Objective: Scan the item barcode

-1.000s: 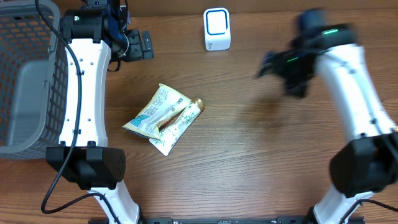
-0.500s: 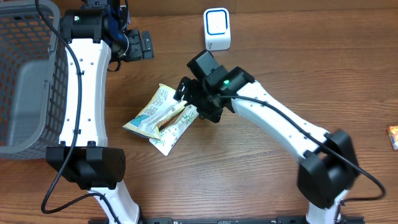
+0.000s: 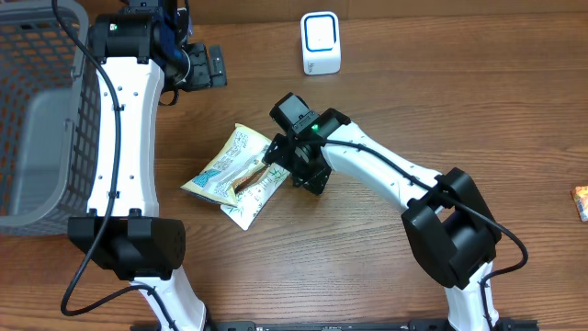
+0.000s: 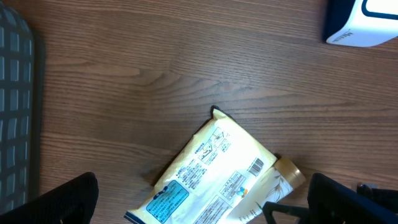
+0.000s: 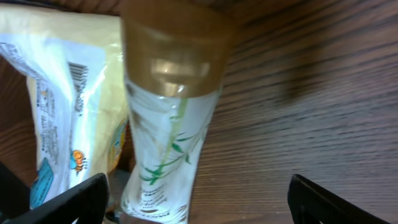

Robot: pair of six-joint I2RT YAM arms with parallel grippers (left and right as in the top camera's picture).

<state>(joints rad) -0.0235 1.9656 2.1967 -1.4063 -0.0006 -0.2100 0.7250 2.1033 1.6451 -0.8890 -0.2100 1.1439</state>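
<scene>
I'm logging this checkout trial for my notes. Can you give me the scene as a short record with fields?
surface: brown wooden table
items: pale yellow printed foil packet, barcode face up; white plastic tube with golden-brown cap lying against it
scanner: white boxy scanner at the far edge, nothing in front of it
bin: grey mesh basket at the left edge
right claw: open, fingers either side of the tube, not gripping
left claw: open, empty, near the basket

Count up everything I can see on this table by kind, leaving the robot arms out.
Pouch: 1
Tube: 1
Scanner: 1
Basket: 1
Small orange item, right edge, too small to identify: 1
Total: 5
</scene>
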